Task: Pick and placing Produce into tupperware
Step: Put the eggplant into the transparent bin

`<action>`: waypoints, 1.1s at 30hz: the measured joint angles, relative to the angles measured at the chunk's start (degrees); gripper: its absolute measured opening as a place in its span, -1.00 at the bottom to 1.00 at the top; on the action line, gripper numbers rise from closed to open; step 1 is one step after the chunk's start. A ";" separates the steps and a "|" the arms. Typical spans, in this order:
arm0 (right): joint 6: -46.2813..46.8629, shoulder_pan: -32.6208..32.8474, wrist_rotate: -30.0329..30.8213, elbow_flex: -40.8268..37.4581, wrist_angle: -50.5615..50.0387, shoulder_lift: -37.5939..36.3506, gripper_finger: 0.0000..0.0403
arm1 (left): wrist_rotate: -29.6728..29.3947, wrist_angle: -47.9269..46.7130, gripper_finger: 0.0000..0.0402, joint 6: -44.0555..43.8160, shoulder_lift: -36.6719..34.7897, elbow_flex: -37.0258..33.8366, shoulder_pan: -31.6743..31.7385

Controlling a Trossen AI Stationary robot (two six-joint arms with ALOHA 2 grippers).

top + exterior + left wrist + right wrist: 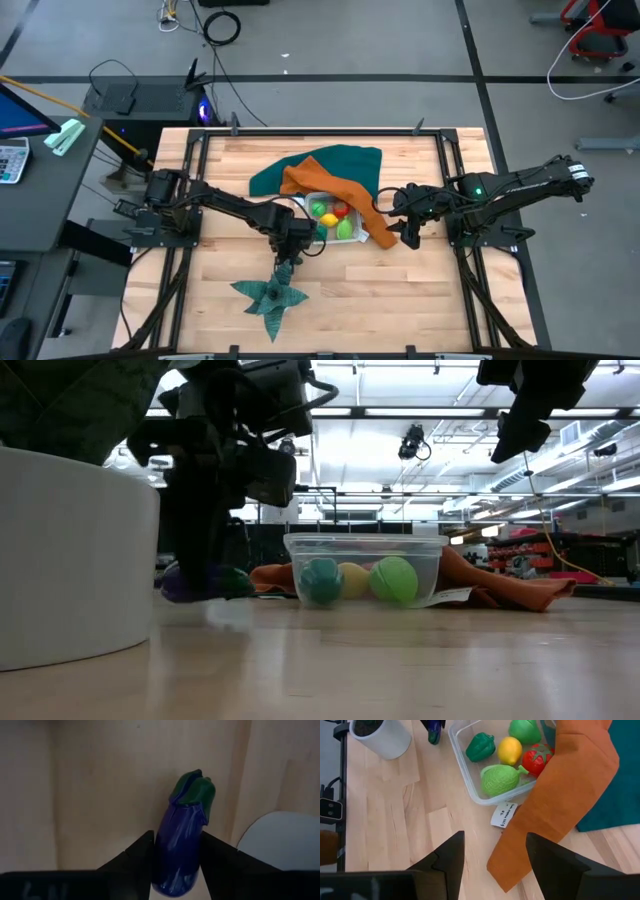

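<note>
- Five produce pieces are seen inside the tub (465, 770).
- Eggplant (181, 845) is clamped by left gripper (176, 857) on table, beside tub; still to be placed.
- Right gripper (495, 855) is held spread, empty, nearby.

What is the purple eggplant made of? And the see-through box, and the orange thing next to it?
The eggplant, pinched in the left hand, looks like smooth glossy plastic or rubber: light glints off it. The box seems to be clear hard plastic, since the toys show through. The orange thing looks like soft matte cloth, draped and folded.
</note>
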 joint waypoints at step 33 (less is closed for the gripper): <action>0.87 -0.01 -0.02 0.00 -0.92 -0.02 -0.14 | -5.62 3.99 -0.27 3.73 -3.82 15.51 14.80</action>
